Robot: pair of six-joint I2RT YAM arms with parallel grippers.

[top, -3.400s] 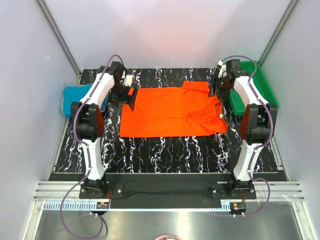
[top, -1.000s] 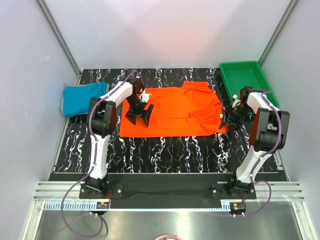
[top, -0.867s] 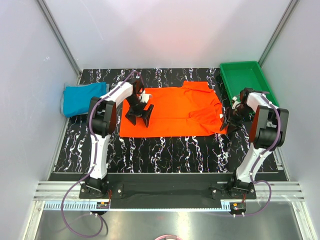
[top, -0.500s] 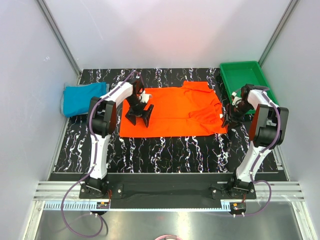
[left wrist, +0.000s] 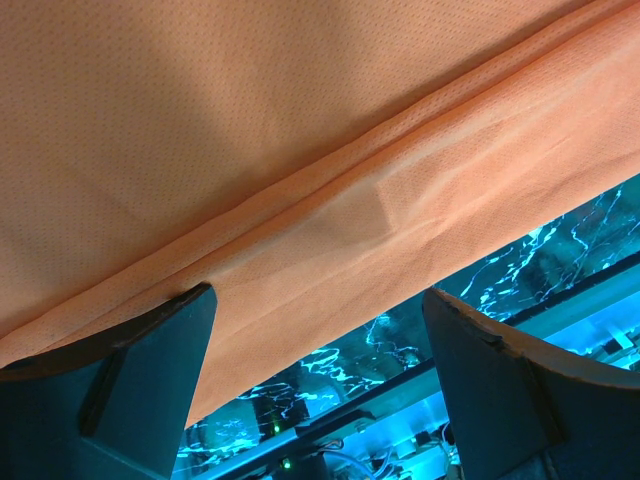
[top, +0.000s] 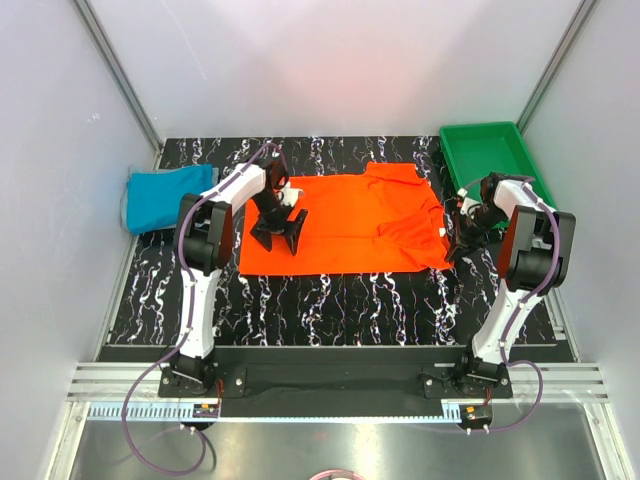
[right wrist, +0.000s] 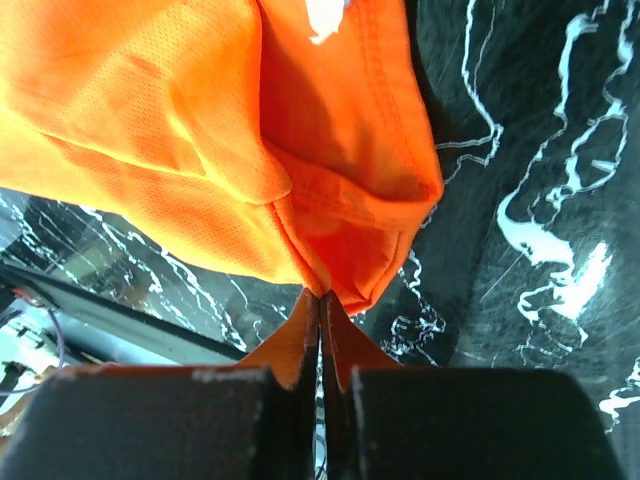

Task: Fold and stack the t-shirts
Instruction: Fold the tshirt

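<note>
The orange-red t-shirt [top: 340, 222] lies spread flat mid-table, its right side folded and rumpled. My left gripper [top: 283, 238] stands open over the shirt's left part; in the left wrist view its fingers [left wrist: 130, 365] straddle a hemmed fold of orange cloth [left wrist: 330, 190], with nothing held. My right gripper [top: 455, 243] is at the shirt's near right corner. In the right wrist view that gripper [right wrist: 320, 296] is shut, with the bunched orange cloth [right wrist: 340, 180] pinched at its tips. The teal-blue t-shirt [top: 165, 197] lies folded at the far left table edge.
A green plastic tray [top: 495, 160] sits at the back right corner, just behind my right arm. The black marbled tabletop [top: 330, 300] shows in front of the shirt. Grey walls close in both sides and the back.
My right gripper has closed on the orange shirt's near right corner after shifting slightly there. The left arm has moved only slightly, and both shirts have stayed put over the last second.
</note>
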